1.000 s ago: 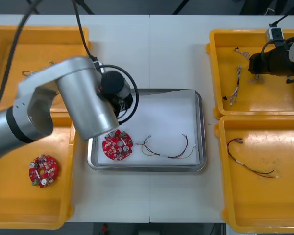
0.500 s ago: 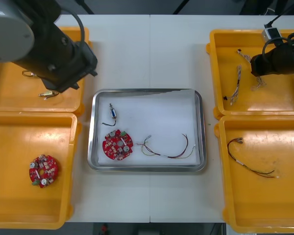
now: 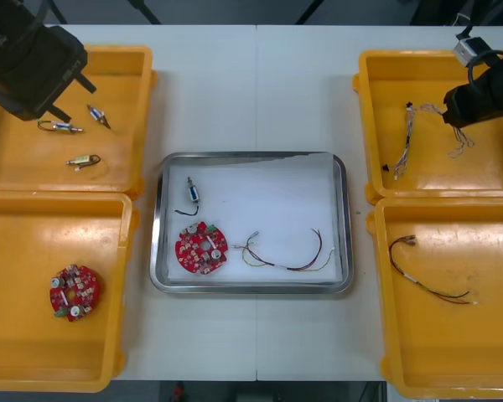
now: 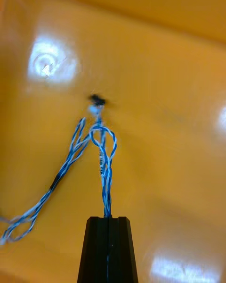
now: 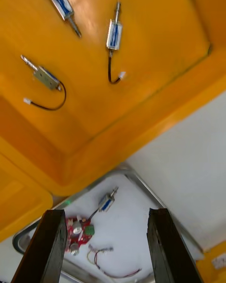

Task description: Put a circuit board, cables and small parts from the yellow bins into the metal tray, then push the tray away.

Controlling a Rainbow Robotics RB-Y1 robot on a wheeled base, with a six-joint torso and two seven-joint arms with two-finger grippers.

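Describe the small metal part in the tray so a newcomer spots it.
Find the metal tray at the middle of the table. In its far left corner, just beyond the round red circuit board, lies the small metal part. Unlike the board and the long cable, it is short, silvery-blue, with a curled black lead.

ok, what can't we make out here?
Front view: the left arm covers part of the far-left yellow bin.
Front view: the right arm, cut by the edge, hides the right claw.
Right wrist view: the twisted blue and white cable has a blurred connector; one run leaves the edge.
Front view: the small metal part in the metal tray is too small to identify.
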